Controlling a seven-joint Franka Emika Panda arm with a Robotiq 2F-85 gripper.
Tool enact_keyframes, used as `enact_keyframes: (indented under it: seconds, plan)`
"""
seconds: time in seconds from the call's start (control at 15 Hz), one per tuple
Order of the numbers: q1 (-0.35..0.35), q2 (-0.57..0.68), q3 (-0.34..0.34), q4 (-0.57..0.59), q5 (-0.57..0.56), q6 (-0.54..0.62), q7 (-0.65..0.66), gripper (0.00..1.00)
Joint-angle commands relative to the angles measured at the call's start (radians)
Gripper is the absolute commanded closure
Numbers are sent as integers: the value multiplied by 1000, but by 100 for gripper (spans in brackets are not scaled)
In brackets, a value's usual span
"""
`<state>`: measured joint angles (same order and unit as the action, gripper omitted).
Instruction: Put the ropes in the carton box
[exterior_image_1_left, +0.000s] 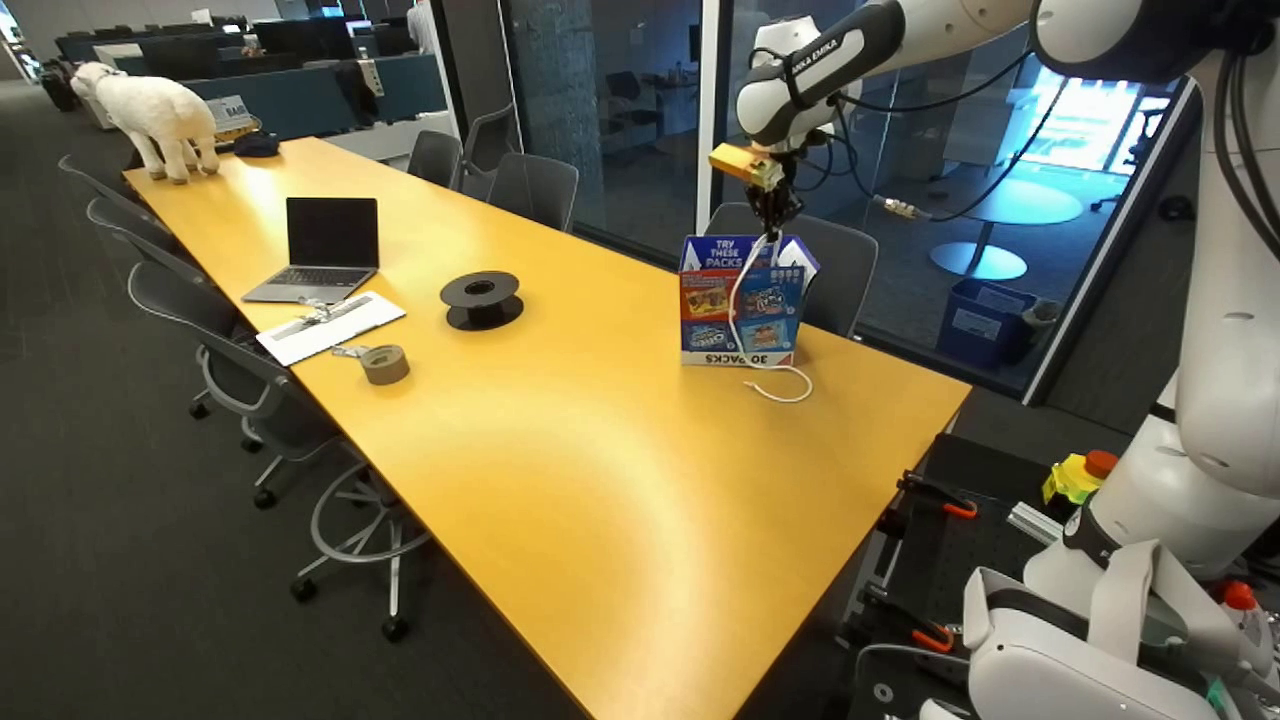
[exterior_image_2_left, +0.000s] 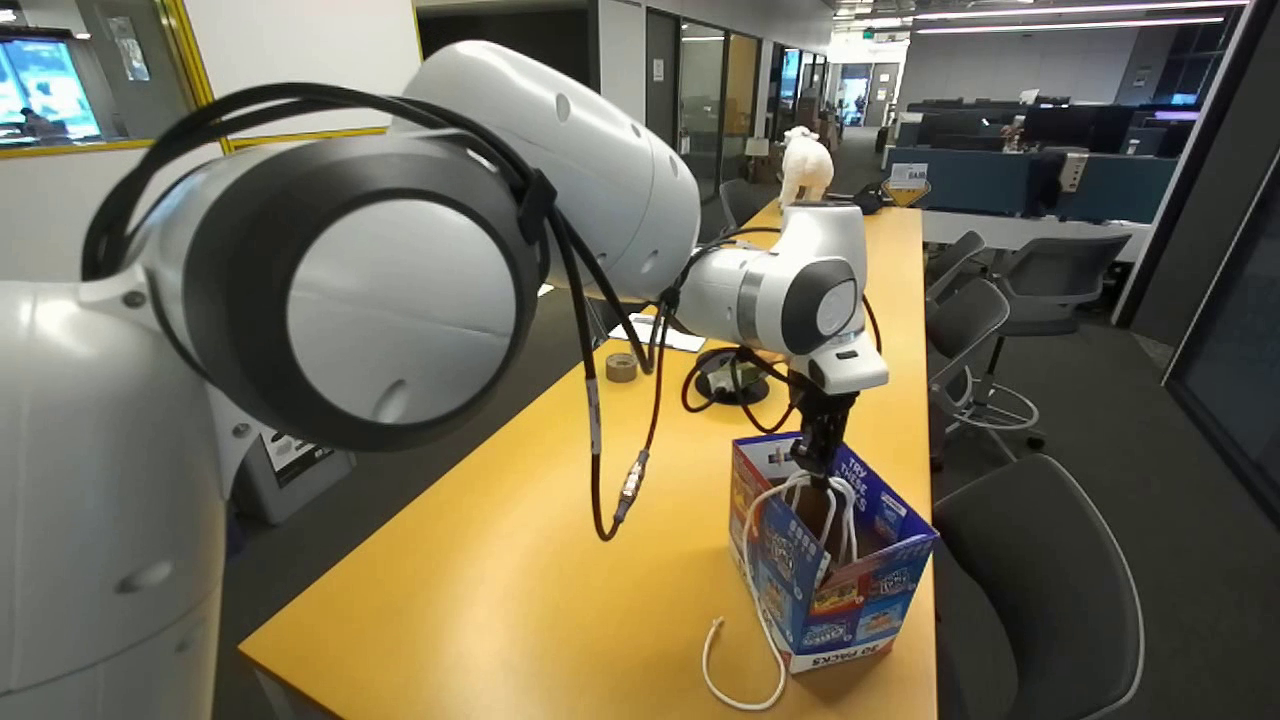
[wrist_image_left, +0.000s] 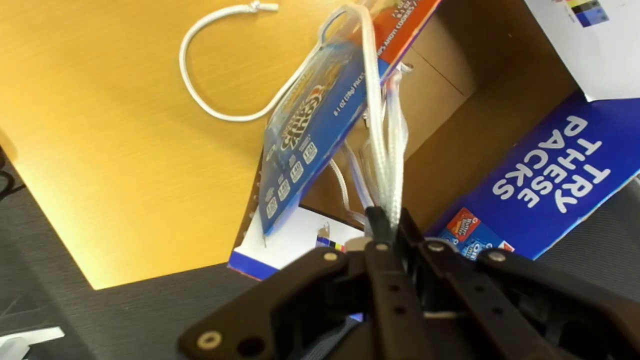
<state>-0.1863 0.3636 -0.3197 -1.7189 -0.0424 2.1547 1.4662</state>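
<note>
Rope (wrist_image_left: 371, 75), white and thin, hangs looped at the mouth of a printed snack carton (exterior_image_2_left: 860, 612): some strands dip inside, while one drapes over a wall and ends, curled and knotted, on the yellow table (exterior_image_1_left: 520, 430). Whether it is one piece or several cannot be told. The black gripper (wrist_image_left: 392, 220) points down over the carton's mouth, pinching the bunched strands, presumably so that the loops drop in together. The carton stands upright with its top uncovered, leaving a broad target, near the table's edge, apparently for easy reach. The outer tail trails apart from the held bunch and will likely need lifting over the wall, or it could drag loops back out. Farther along the table, well apart from the carton, sit a black spool (exterior_image_1_left: 482, 301), a tape roll (exterior_image_1_left: 385, 364) and a laptop (exterior_image_1_left: 320, 250), probably put out of the way.
</note>
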Motion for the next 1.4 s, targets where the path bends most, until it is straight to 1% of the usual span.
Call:
enact_keyframes:
  seconds: [0.0,0.07,0.13,0.27,0.33,0.47,0.6,0.73,0.8,0.87,1.0,1.13,1.33]
  plan:
    - [-18,-40,16,-29,25,8,-42,97]
    - [-20,-42,17,-29,31,3,-51,85]
    - [-23,-34,19,-24,41,0,-57,67]
    - [-19,-35,20,-26,43,-2,-75,54]
    - [-17,-40,21,-31,44,0,-83,45]
    - [4,-76,28,-62,15,2,-113,30]
    - [21,-122,42,-95,2,-21,-156,15]
    - [15,-149,66,-106,42,-75,-224,2]
    - [34,-195,86,-197,47,-55,-243,0]
    - [43,-225,95,-225,37,-88,-259,0]
    - [53,-291,119,-326,26,-98,-336,0]
    - [60,-314,135,-406,16,-106,-405,0]
    - [55,-324,139,-507,-9,-65,-439,0]
